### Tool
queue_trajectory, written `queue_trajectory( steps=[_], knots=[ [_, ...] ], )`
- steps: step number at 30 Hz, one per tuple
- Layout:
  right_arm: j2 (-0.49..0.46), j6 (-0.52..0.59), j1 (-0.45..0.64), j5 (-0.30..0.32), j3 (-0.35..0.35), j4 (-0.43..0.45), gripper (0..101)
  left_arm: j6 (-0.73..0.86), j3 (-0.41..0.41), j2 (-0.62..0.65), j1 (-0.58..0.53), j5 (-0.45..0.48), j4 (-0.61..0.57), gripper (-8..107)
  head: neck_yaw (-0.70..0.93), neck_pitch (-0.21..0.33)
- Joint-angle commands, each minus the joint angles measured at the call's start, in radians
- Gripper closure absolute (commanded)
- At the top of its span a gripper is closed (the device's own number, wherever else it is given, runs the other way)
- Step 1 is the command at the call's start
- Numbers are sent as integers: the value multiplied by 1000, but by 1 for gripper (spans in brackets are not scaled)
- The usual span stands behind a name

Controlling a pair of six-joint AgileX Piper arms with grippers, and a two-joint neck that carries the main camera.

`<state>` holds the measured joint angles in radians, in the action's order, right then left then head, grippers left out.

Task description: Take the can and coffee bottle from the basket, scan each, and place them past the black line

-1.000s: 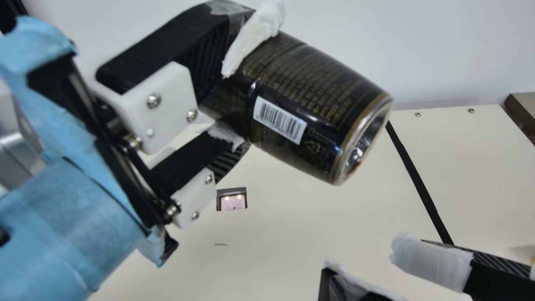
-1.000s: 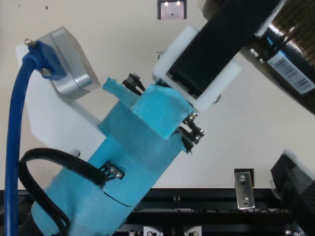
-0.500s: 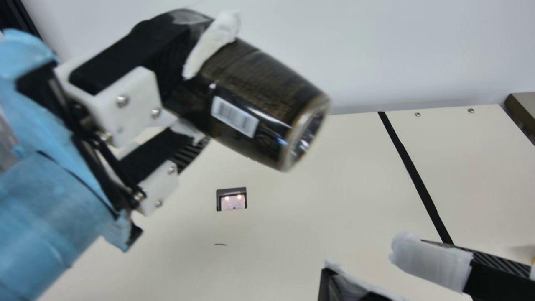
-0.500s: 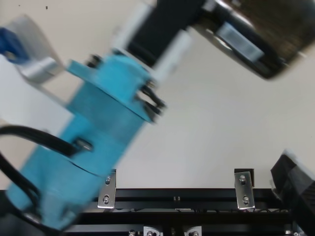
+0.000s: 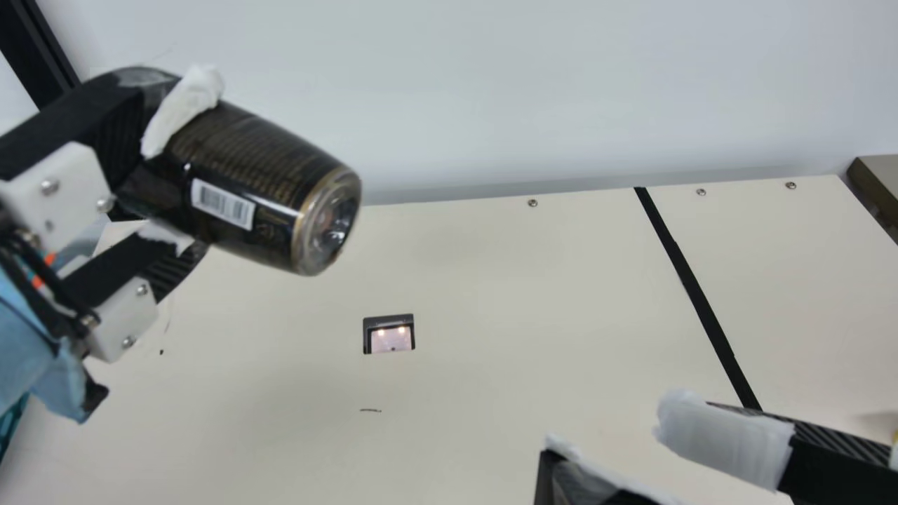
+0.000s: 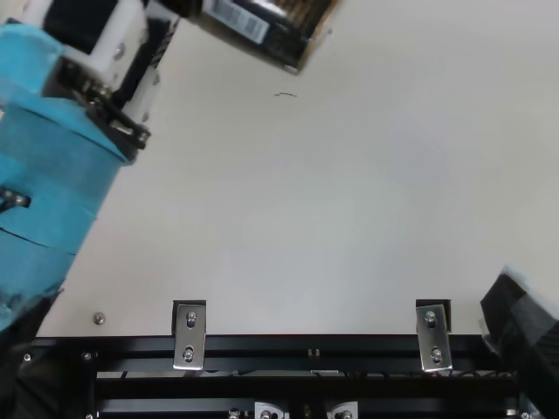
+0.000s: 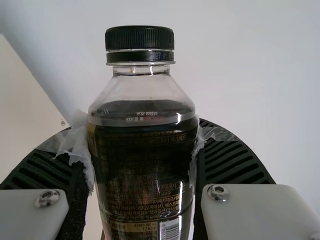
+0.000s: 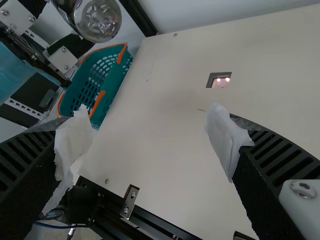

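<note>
- In the main view, the left gripper (image 5: 175,175) was at the upper left, its 2 ribbed fingers closed around the coffee bottle (image 5: 266,189).
- The bottle was tilted in that grip, its base aimed to the lower right and its white barcode label (image 5: 223,203) facing the camera.
- In the left wrist view, the bottle's black cap (image 7: 140,39) and clear neck showed, with dark coffee inside and 1 finger against each side.
- In the top view, the bottle was at the upper edge, left of centre.
- The right gripper (image 5: 612,438) was at the lower right of the main view, its 2 white-tipped fingers wide apart with nothing between them.
- The scanner window (image 5: 390,337), with 2 small lights, was set in the table (image 5: 491,301) just left of and below the main view's centre, apart from the bottle.
- The black line (image 5: 696,289) slanted down the main view's right half.
- In the right wrist view, the teal basket (image 8: 111,86) with 2 orange handles was beside the table's edge.
</note>
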<state>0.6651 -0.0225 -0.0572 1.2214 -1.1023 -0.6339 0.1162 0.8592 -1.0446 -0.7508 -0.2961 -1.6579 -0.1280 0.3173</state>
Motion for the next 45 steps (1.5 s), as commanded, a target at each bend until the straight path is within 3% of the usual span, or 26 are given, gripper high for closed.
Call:
queue_trajectory(
  steps=[1,8,18,28,30,31,32,37,45],
  knots=[
    [2,-2,3,-4,2,-15,0,0,0,0,0,0,0,89,-9,0],
    [29,-39,12,-63,31,-144,0,0,2,0,-2,2,3,89,-9,0],
    [122,-81,-95,-227,68,-284,0,0,2,0,-2,2,3,89,-9,0],
    [251,-194,-362,-486,108,-248,0,0,2,0,-2,2,3,89,-9,0],
    [281,-203,-413,-525,105,-161,0,0,2,0,-2,2,3,89,-9,0],
    [295,-196,-435,-533,96,-70,0,0,2,0,-2,2,3,89,-9,0],
    [277,-206,-377,-500,107,-228,0,0,2,0,-2,2,3,89,-9,0],
    [299,-206,-436,-532,99,-180,0,0,2,0,-2,2,3,89,-9,0],
    [315,-267,-383,-557,120,-308,0,0,2,0,-2,2,3,89,-9,0]
  ],
)
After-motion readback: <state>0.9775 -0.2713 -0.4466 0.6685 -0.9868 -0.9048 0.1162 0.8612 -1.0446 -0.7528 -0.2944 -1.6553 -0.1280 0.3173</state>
